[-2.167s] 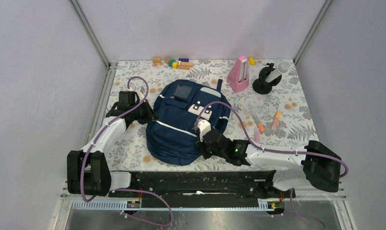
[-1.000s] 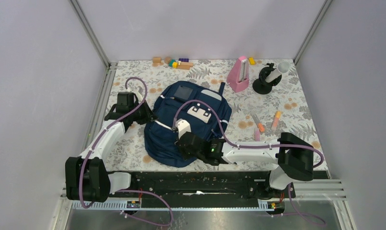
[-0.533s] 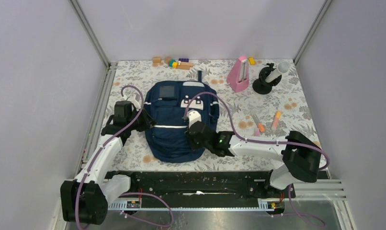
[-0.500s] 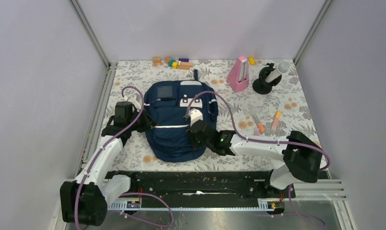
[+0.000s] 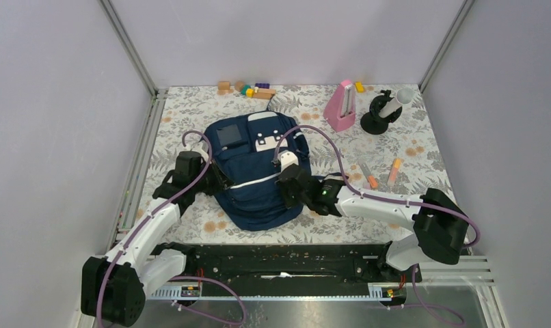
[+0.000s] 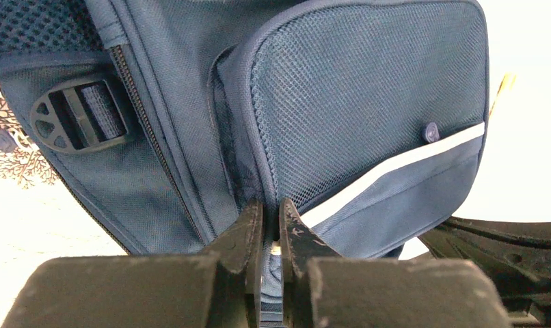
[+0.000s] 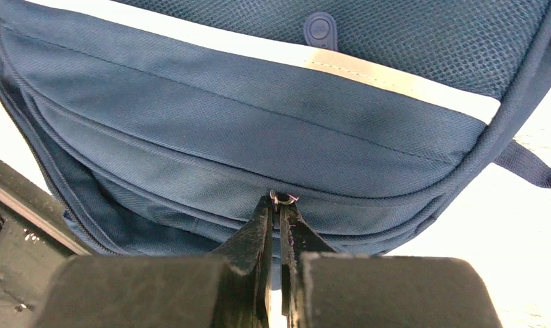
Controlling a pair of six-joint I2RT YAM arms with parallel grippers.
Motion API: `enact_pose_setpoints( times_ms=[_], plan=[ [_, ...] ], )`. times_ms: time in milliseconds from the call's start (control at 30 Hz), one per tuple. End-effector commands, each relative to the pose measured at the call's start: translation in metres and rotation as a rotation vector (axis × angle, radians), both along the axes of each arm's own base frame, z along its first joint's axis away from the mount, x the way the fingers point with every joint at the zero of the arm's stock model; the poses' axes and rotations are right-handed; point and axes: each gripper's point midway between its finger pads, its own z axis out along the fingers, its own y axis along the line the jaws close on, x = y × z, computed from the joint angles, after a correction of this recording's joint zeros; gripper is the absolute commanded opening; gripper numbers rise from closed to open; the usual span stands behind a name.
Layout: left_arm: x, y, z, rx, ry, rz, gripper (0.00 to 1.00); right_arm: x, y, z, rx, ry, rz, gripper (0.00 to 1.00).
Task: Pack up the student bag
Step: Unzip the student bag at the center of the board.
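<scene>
Top external view: the backpack lies central on the surface, apparently zipped. Left hand clamps its front-pocket edge; right hand pinches a zip pull. Packing looks barely begun: opening and filling remain.

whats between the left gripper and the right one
The student bag itself: its navy front fills the whole stretch between the left gripper and the right gripper, each pinching a side of it. The top view shows this.
</scene>
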Motion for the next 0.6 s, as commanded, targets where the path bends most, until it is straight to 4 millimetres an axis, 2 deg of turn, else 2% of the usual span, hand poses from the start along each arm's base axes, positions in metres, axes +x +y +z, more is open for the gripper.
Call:
enact_pose_setpoints(
  times_ms=[0,267,433,567],
  plan=[
    [0.009,-0.027,0.027,-0.121,-0.095,-0.037,0.0,-0.019,0.028,0.027,0.091,0.054,0.084,0.0],
    [0.013,-0.032,0.03,-0.156,-0.112,-0.008,0.0,-0.029,0.065,0.032,0.096,0.091,0.145,0.0],
    [0.014,-0.034,0.033,-0.18,-0.12,0.008,0.0,-0.031,0.078,0.028,0.09,0.114,0.158,0.0],
    [0.014,-0.035,0.033,-0.195,-0.124,0.021,0.0,-0.036,0.093,0.034,0.112,0.124,0.186,0.0]
  ],
)
